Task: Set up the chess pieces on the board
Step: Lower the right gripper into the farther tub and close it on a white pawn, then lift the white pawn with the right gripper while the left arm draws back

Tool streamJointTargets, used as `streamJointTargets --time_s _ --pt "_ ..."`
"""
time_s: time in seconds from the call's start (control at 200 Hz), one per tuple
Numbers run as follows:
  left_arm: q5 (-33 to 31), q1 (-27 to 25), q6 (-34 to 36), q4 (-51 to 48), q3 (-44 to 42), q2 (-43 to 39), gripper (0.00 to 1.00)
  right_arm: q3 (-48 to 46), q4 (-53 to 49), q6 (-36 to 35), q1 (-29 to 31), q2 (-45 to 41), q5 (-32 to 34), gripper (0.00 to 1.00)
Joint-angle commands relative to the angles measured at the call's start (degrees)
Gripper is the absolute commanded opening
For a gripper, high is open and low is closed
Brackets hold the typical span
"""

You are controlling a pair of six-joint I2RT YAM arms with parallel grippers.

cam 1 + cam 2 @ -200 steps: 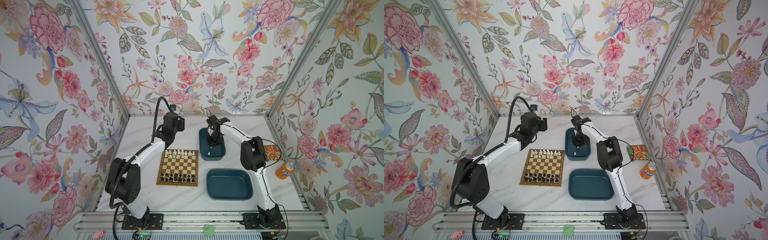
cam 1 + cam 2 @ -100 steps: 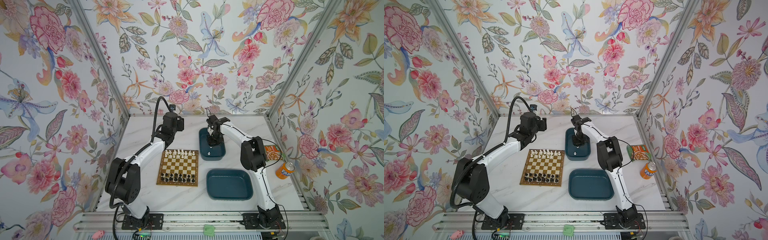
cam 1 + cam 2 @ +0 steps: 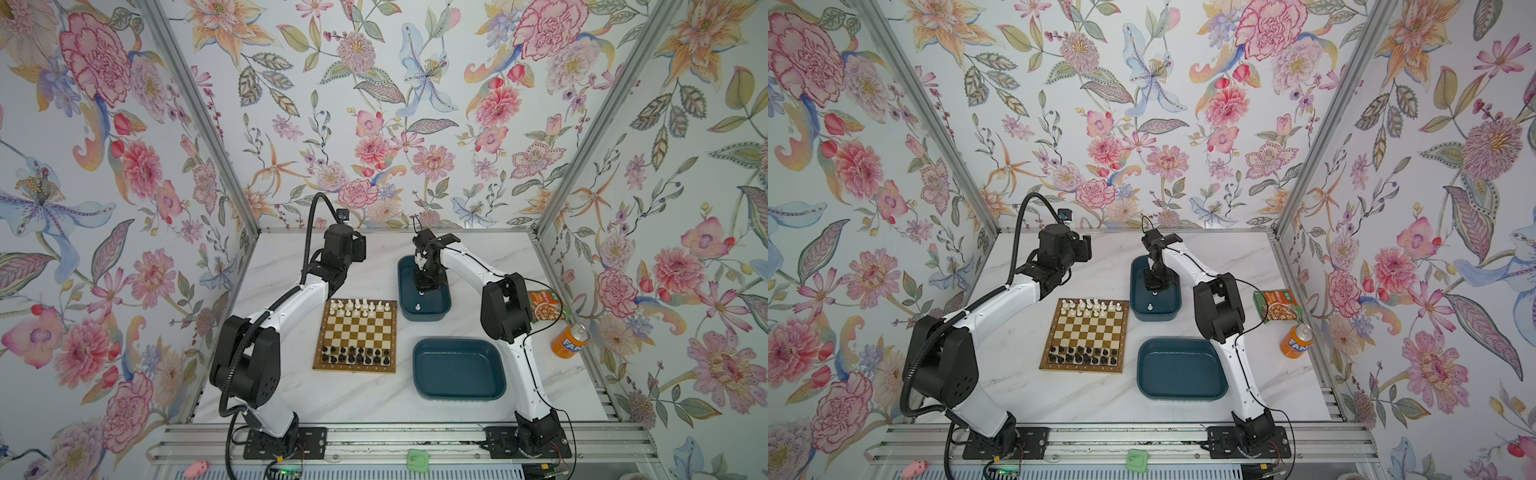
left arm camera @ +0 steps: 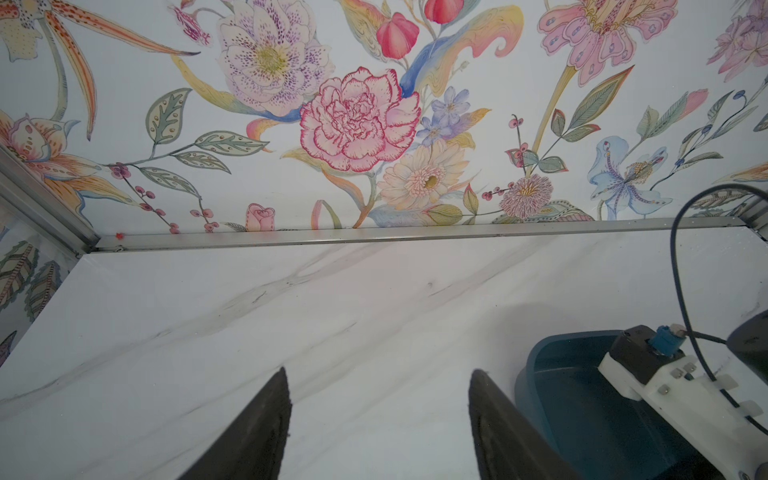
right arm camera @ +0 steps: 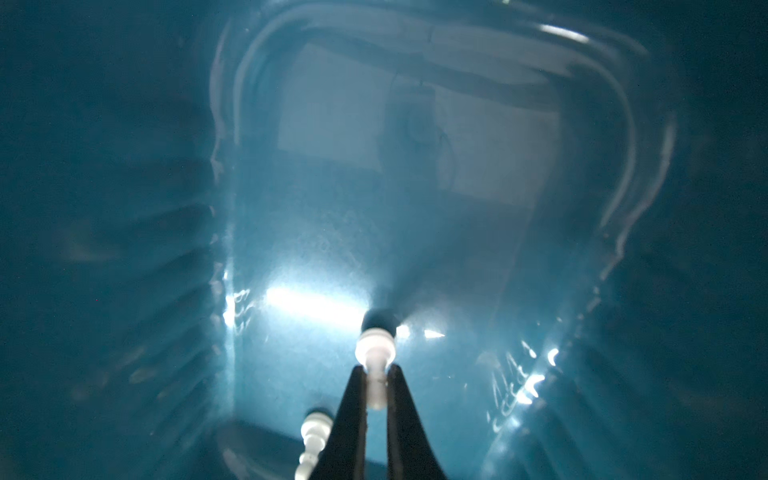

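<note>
Right gripper (image 5: pixel 376 370) tight on white piece (image 5: pixel 375 347), apparently mid tub (image 3: pixel 432 316); left gripper (image 4: pixel 378 370) agape.

Both our top views look down from high in front over the whole table (image 3: pixel 365 395) around the board (image 3: pixel 356 334). Our left wrist view skims low beyond the board toward the back wall (image 4: pixel 291 199); our right wrist view sits close inside the far teal tub (image 5: pixel 124 249) beside it.

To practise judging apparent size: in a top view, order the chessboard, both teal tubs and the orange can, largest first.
1. chessboard and nearer tub: look alike, so unranked.
2. farther tub.
3. orange can.
</note>
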Motion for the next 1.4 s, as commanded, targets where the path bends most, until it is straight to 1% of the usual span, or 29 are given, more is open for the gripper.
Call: streamJointTargets --time_s 0.0,0.195,0.36,0.38,0.691,0.881,1.011,1.026,1.056,1.191,1.391 --pt "0.6 0.9 1.0 0.3 -1.2 -1.7 0.69 1.3 -1.8 -0.1 0.6 1.0 1.1 0.09" --pt "0.3 1.3 1.6 0.4 -2.8 -3.1 0.69 1.4 -3.2 0.2 1.4 -1.8 3.1 0.09" --pt "0.4 2.7 1.9 1.3 -6.2 -5.2 0.69 1.2 -4.9 0.5 2.8 -4.7 4.5 0.09" --pt "0.4 2.8 1.9 1.4 -6.8 -7.3 0.69 1.3 -5.1 0.6 3.1 -4.9 4.7 0.09" --pt "0.3 5.4 2.2 3.9 -16.5 -16.6 0.7 0.2 -6.3 0.6 6.3 -9.3 9.5 0.09" --pt "-0.3 5.8 -1.0 3.2 -21.2 -22.3 0.7 -1.7 -6.5 0.5 8.0 -13.2 9.7 0.09" --pt "-0.8 5.7 -4.5 1.8 -24.9 -27.1 0.7 -2.5 -6.5 -0.3 8.3 -14.7 8.7 0.08" --pt "-0.6 5.6 -5.0 1.4 -25.3 -27.6 0.7 -2.6 -6.5 -0.4 9.7 -14.9 8.6 0.08" --pt "-0.3 5.6 -5.9 0.9 -26.1 -28.8 0.7 -2.9 -6.5 -0.6 10.2 -15.5 8.6 0.08" --pt "0.3 5.7 -10.1 -3.9 -28.7 -34.6 0.7 -4.5 -6.5 -1.0 11.5 -18.2 8.3 0.08" --pt "0.7 5.5 -12.9 -12.2 -30.3 -42.5 0.72 -5.9 -6.5 -0.3 13.6 -22.6 7.2 0.08"
